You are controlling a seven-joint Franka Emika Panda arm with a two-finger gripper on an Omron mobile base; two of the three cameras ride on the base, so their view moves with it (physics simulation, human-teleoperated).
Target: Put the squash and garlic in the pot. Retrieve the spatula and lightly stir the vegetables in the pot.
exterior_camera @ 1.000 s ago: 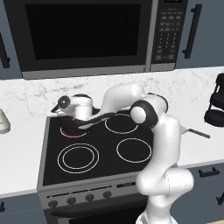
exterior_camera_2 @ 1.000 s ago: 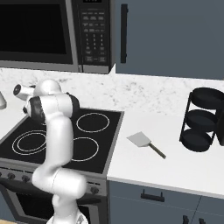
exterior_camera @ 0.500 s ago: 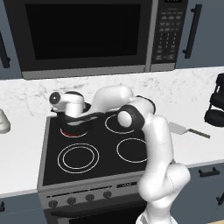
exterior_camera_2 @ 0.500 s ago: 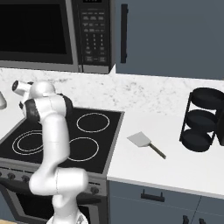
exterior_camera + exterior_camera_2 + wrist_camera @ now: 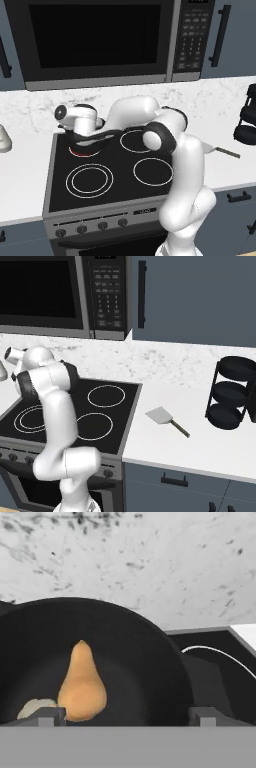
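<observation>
The black pot (image 5: 100,657) sits on the stove's back left burner (image 5: 82,150). Inside it lies the tan-orange squash (image 5: 82,684), pointed end away from me, with the beige garlic (image 5: 34,708) touching its left side. My gripper (image 5: 127,717) hangs over the pot's near rim, open, with its fingertips (image 5: 47,716) wide apart and nothing between them. From the left base, my white hand (image 5: 77,119) is over the pot (image 5: 102,137). The spatula (image 5: 161,416) lies flat on the counter right of the stove, its dark handle (image 5: 227,151) pointing right.
A microwave (image 5: 100,40) hangs above the stove. Three unlit burners (image 5: 90,180) lie in front and to the right. A black tiered rack (image 5: 232,391) stands on the right counter. A pale object (image 5: 4,141) sits at the left counter's edge.
The arm has swung left, carrying the hand from the pot's right side to above its middle.
</observation>
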